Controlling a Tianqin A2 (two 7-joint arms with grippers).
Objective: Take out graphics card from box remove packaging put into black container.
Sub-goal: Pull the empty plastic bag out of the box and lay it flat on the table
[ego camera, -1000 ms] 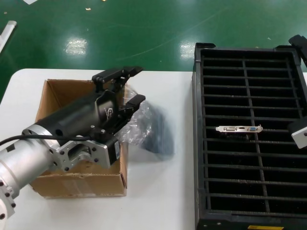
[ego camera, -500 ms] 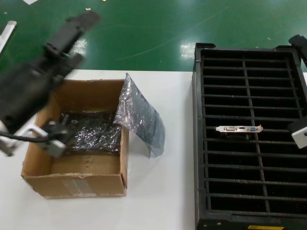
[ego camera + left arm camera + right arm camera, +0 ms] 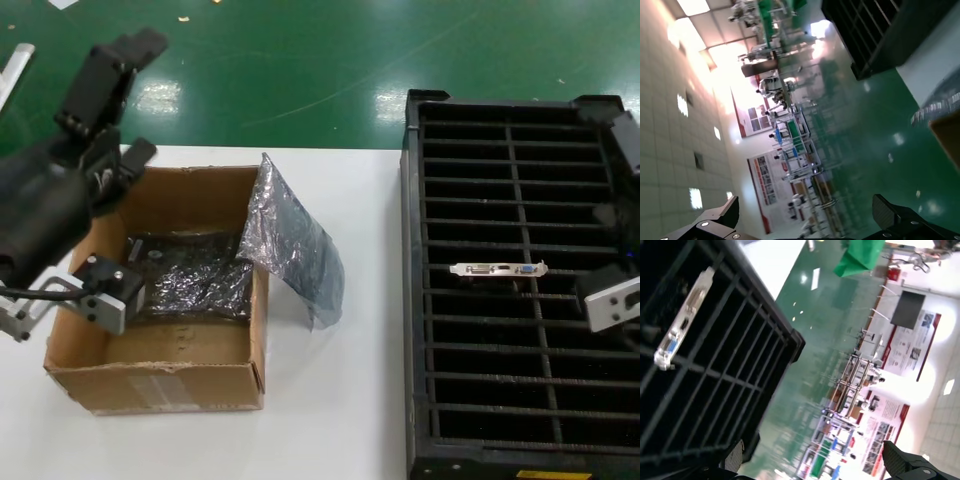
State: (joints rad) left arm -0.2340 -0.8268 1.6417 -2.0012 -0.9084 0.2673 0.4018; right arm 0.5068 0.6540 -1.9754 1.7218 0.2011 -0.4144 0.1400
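Your left gripper (image 3: 110, 100) is raised above the far left corner of the box (image 3: 160, 385), tilted up and away from it, with its fingers (image 3: 135, 45) spread wide and holding nothing; the left wrist view shows both fingertips far apart against the hall beyond. The box sits on the left half of the white bench (image 3: 330, 420), open at the top, and inside it you can see glossy dark film bundles (image 3: 195, 280) lying on the bottom. The packaging (image 3: 290, 245), a smoky-grey film bag, is draped over the box's right wall, its upper part standing up crumpled above the rim and its lower part hanging down onto the bench just beside the box. The graphics card (image 3: 498, 269) is already in the black container (image 3: 415, 300), standing in one of the slots about midway along, across the central divider, with its silvery bracket edge facing up and the blue port toward the right. Your right gripper (image 3: 615, 215) hangs over the right edge of the black container, near the card but apart from it; its fingers (image 3: 912, 460) are open and empty, as the right wrist view shows the tips well apart with the card (image 3: 682, 315) off to one side below.
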